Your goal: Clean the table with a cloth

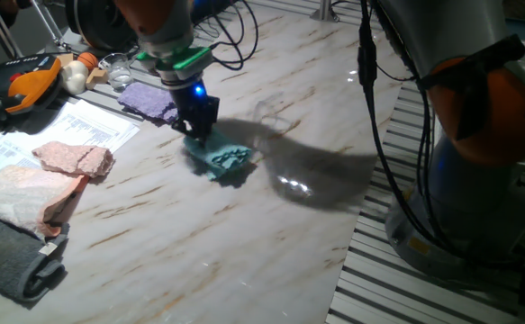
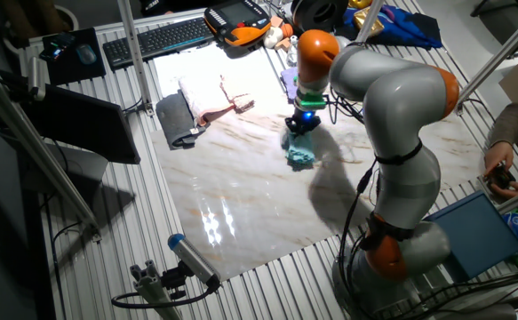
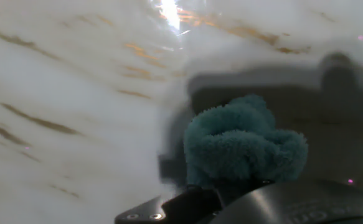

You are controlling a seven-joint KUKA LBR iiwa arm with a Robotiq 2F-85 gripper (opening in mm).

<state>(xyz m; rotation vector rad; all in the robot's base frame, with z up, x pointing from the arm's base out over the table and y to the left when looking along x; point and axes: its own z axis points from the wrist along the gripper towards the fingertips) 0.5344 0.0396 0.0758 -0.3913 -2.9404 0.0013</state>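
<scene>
The teal cloth (image 1: 221, 160) hangs bunched from my gripper just over the white marble-veined table (image 1: 271, 261), left of its middle. My gripper (image 1: 199, 129) stands upright over the cloth's far-left end, its fingers down in the fabric and shut on it. The rest of the cloth hangs just over the table toward the near right. In the other fixed view the gripper (image 2: 301, 126) is just above the cloth (image 2: 300, 156). In the hand view the fuzzy cloth (image 3: 243, 146) is bunched right in front of the dark gripper (image 3: 231, 198); the fingertips are hidden by it.
A purple cloth (image 1: 149, 99) lies just behind the gripper. Pink cloths (image 1: 73, 158) and a grey cloth (image 1: 14, 256) lie on the table's left part, beside printed sheets (image 1: 91, 126). An orange pendant (image 1: 28, 81) and a clear cup (image 1: 118, 67) are at the far left. The arm's base (image 1: 478, 180) stands at the right.
</scene>
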